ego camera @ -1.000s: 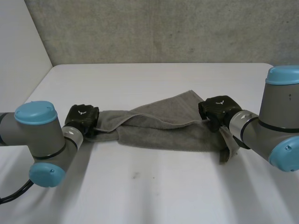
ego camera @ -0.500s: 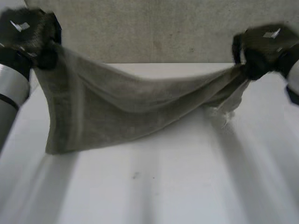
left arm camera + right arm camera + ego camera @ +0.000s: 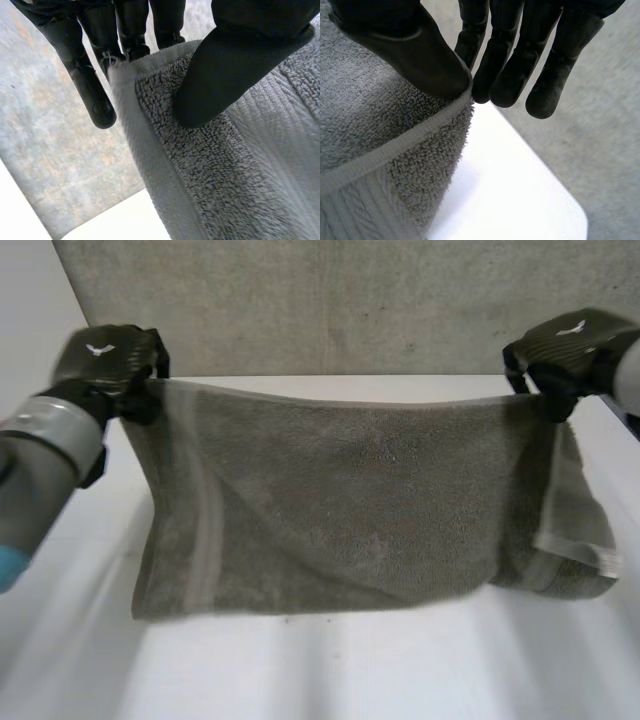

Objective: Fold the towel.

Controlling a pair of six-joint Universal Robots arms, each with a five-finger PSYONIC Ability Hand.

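Towel (image 3: 350, 510) hangs spread between both hands, above the white table (image 3: 400, 670). Left hand (image 3: 105, 362) pinches one top corner between thumb and fingers. Right hand (image 3: 567, 346) pinches the other top corner, with a doubled flap drooping beneath it.
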